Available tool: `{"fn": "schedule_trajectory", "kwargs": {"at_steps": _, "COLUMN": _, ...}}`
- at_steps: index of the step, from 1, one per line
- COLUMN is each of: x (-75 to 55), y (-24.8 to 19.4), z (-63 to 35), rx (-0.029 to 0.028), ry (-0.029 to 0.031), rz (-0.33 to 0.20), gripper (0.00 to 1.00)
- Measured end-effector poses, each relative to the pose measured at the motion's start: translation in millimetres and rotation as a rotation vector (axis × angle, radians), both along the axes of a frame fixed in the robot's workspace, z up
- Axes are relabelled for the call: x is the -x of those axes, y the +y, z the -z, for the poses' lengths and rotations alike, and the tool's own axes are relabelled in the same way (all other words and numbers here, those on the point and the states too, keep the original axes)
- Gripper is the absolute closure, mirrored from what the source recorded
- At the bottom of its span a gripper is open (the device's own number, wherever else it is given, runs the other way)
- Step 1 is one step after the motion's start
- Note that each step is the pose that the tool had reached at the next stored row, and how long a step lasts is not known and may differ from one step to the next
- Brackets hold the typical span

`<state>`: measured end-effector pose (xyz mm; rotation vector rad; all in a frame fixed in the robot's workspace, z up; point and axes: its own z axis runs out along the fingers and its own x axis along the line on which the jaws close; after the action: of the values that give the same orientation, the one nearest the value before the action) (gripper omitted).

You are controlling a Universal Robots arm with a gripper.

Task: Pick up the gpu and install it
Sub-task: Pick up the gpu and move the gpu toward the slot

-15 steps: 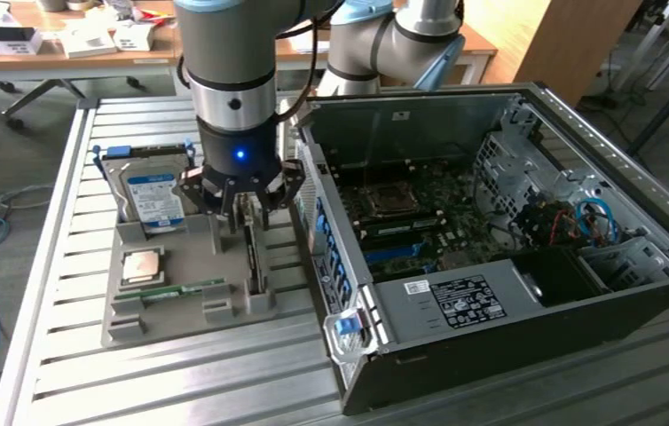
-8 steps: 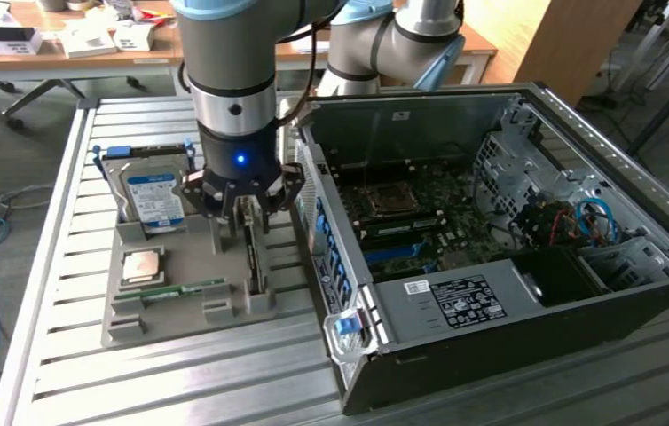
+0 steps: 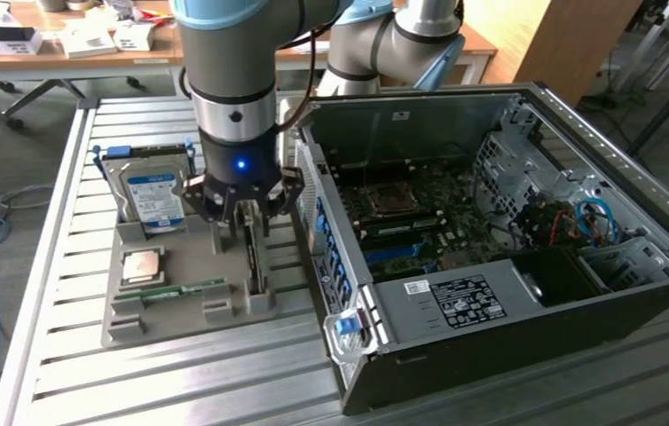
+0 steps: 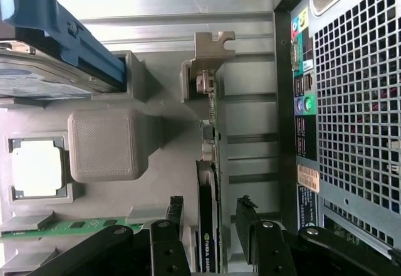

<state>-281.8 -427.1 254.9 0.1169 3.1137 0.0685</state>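
Observation:
The gpu [image 3: 254,264] stands on its long edge in a slot of the grey holder tray [image 3: 181,321], just beside the open computer case [image 3: 489,240]. In the wrist view the gpu [image 4: 208,182] appears edge-on as a thin dark card, with its silver bracket [image 4: 213,49] at the far end. My gripper [image 3: 247,224] hangs straight over the card and is open. In the wrist view the gripper [image 4: 210,226] has one black finger [image 4: 170,229] on each side of the card, with a gap between each finger and the board. Nothing is held.
The tray also holds a blue-labelled hard drive [image 3: 153,197], a square processor [image 3: 145,265] and a green memory stick [image 3: 186,289]. The case's perforated rear wall [image 4: 357,132] stands close beside the card. All of it rests on a slatted metal table [image 3: 192,382].

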Motion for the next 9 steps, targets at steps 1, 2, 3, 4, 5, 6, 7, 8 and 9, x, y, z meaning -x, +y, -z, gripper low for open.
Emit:
{"fn": "schedule_trajectory", "kwargs": {"at_steps": 1, "x": 0.0, "y": 0.0, "z": 0.9, "rx": 0.0, "ry": 0.0, "rz": 0.0, "gripper": 0.53}}
{"fn": "schedule_trajectory", "kwargs": {"at_steps": 2, "x": 0.0, "y": 0.0, "z": 1.7, "rx": 0.0001, "ry": -0.0001, "rz": 0.0, "gripper": 0.53}}
{"fn": "schedule_trajectory", "kwargs": {"at_steps": 3, "x": 0.0, "y": 0.0, "z": 2.6, "rx": 0.0002, "ry": 0.0, "rz": 0.0, "gripper": 0.53}}
{"fn": "schedule_trajectory", "kwargs": {"at_steps": 4, "x": 0.0, "y": 0.0, "z": 3.4, "rx": 0.0003, "ry": 0.0001, "rz": 0.0, "gripper": 0.53}}
{"fn": "schedule_trajectory", "kwargs": {"at_steps": 5, "x": 0.0, "y": 0.0, "z": 4.4, "rx": 0.0002, "ry": 0.0, "rz": 0.0, "gripper": 0.53}}
{"fn": "schedule_trajectory", "kwargs": {"at_steps": 6, "x": 0.0, "y": 0.0, "z": 5.2, "rx": 0.0003, "ry": 0.0, "rz": 0.0, "gripper": 0.53}}
{"fn": "schedule_trajectory", "kwargs": {"at_steps": 7, "x": 0.0, "y": 0.0, "z": 6.1, "rx": 0.0003, "ry": 0.0, "rz": 0.0, "gripper": 0.53}}
{"fn": "schedule_trajectory", "kwargs": {"at_steps": 8, "x": 0.0, "y": 0.0, "z": 7.0, "rx": 0.0003, "ry": -0.0001, "rz": 0.0, "gripper": 0.53}}
{"fn": "schedule_trajectory", "kwargs": {"at_steps": 9, "x": 0.0, "y": 0.0, "z": 7.9, "rx": 0.0004, "ry": 0.0, "rz": 0.0, "gripper": 0.53}}
